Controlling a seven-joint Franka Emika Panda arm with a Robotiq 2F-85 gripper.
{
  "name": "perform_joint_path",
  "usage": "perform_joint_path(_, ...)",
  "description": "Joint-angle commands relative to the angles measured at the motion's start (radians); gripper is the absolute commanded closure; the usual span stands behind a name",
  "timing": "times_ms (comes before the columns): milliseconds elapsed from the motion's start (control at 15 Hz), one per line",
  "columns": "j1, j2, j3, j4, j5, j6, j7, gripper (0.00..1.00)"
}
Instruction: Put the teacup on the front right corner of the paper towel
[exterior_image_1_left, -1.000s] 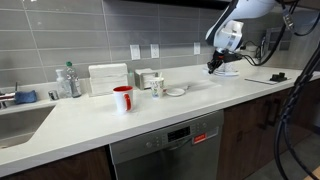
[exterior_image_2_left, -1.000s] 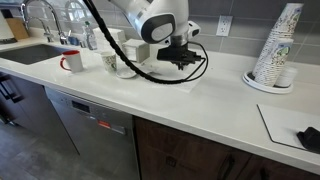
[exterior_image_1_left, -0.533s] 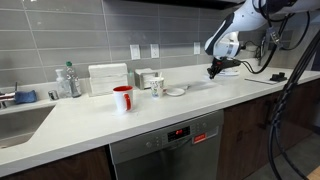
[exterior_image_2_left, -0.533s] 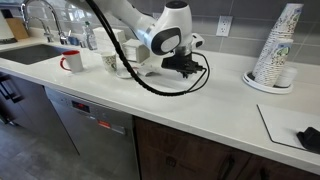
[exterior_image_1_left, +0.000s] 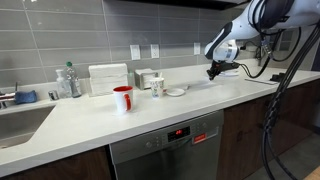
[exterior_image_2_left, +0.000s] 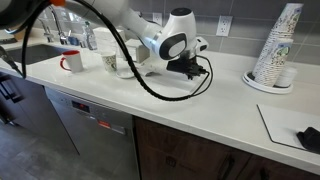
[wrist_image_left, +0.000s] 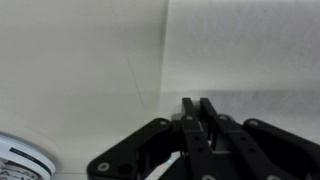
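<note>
The teacup (wrist_image_left: 18, 165) was hard to place. The round white rim with dark markings at the bottom corner of the wrist view was the tray holding the stacked paper cups, not the teacup. It sat on the bare counter (wrist_image_left: 70, 60), off the paper towel (wrist_image_left: 240, 50) and just beside the gripper (wrist_image_left: 195, 108). In the second exterior view that spot was in plain sight, to the right of the gripper.

The paper towel showed only as a slightly brighter sheet whose edge ran up the counter near the fingers (wrist_image_left: 188, 112). Those were nearly together, most likely with something held between them.

The gripper (exterior_image_1_left: 214, 71) hung low over the far end of the counter, well apart from the saucer (exterior_image_1_left: 176, 91), the patterned cup (exterior_image_1_left: 157, 86) and the red mug (exterior_image_1_left: 122, 98). From the other side, the gripper (exterior_image_2_left: 190, 68) pointed away from the red mug (exterior_image_2_left: 71, 62).

Several things looked risky to me. If the gripper went to the cup without spreading its fingers, it would shove or tip the cup instead of taking it. The sheet looked thin and loose, so a low pass could drag or crumple it and shift the target corner. White on white, that corner would be easy to misjudge. A small glazed cup could also slip from a narrow pinch.
</note>
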Motion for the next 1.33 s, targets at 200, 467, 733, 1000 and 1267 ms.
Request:
perform_joint_path(200,-0.015,0.081,0.013,0.129,-0.071,-0.069,0.059,0.63)
perform_joint_path(467,-0.017,0.05,0.022,0.125,-0.077,-0.16,0.057,0.34)
perform_joint_path(733,0.023,-0.022,-0.036,0.082,-0.067,-0.324,0.11,0.05)
perform_joint_path(1000,0.05,-0.126,-0.067,0.018,-0.063,-0.466,0.224,0.0)
perform_joint_path(1267,0.122,-0.247,-0.123,-0.109,-0.111,-0.499,0.375,0.0)
